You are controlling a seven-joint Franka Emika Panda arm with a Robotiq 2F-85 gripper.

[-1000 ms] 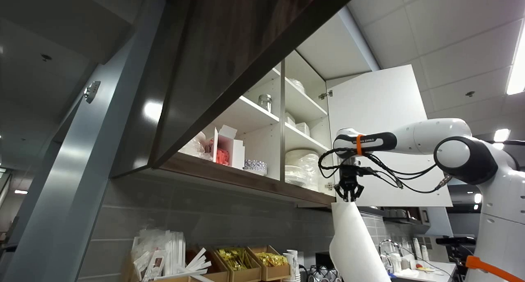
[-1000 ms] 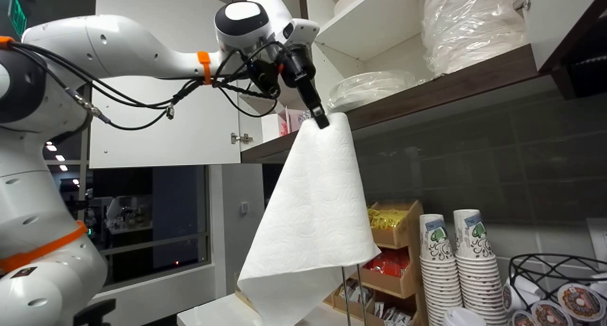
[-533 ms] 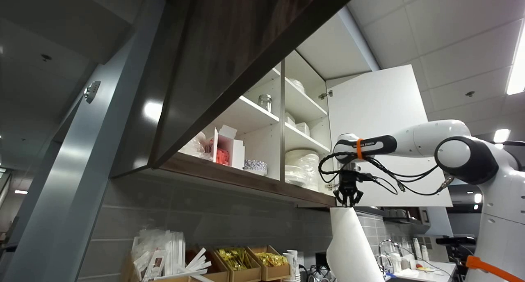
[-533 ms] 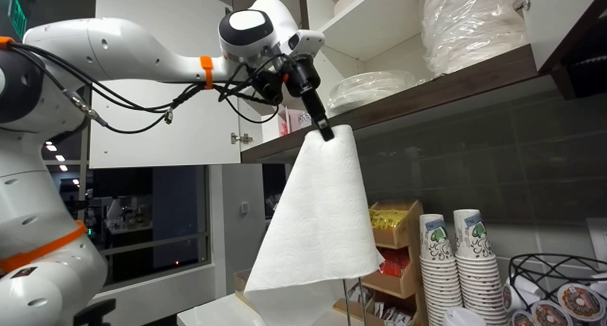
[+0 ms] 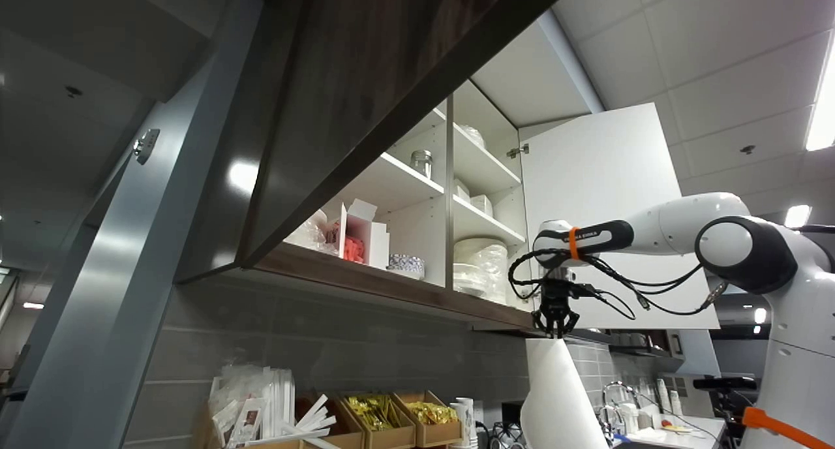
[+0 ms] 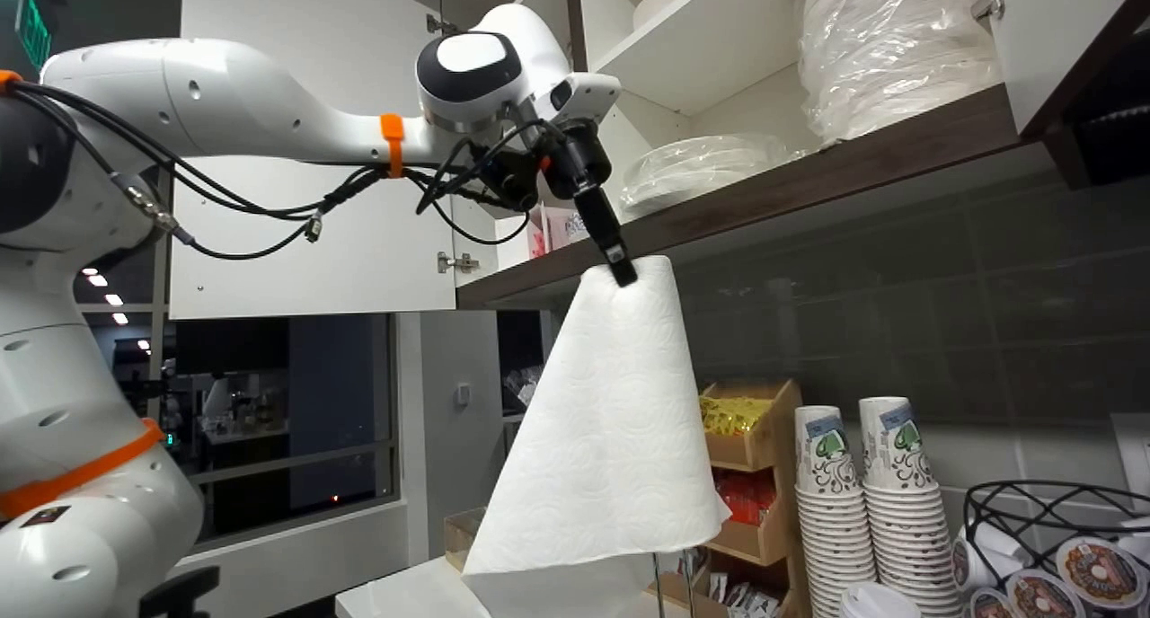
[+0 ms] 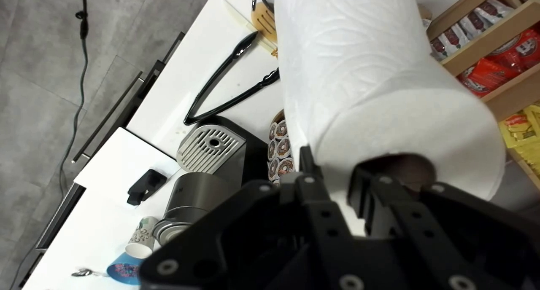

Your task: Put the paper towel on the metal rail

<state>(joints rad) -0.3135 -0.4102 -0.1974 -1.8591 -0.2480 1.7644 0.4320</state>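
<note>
White paper roll (image 6: 624,411) is pinched at upper rim by black two-fingered gripper (image 7: 333,165). Likely light, crushable (best held there).

The robot arm (image 5: 685,224) carries the letters EMIKA, and a round pod (image 6: 1102,573) reads DONUT.

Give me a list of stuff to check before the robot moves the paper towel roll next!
1. Pincer grips the paper towel roll: ok, one finger inside the core, one outside.
2. Loose sheet out of the way: not ok, in an exterior view it hangs in front of what looks like the metal rail.
3. Core lined up with the rail: cannot tell, the sheet hides the rail's top.
4. Paper cups apart from the roll: ok, a gap shows.
5. Pincer clear of the cabinet shelf: cannot tell, they overlap in an exterior view.
</note>
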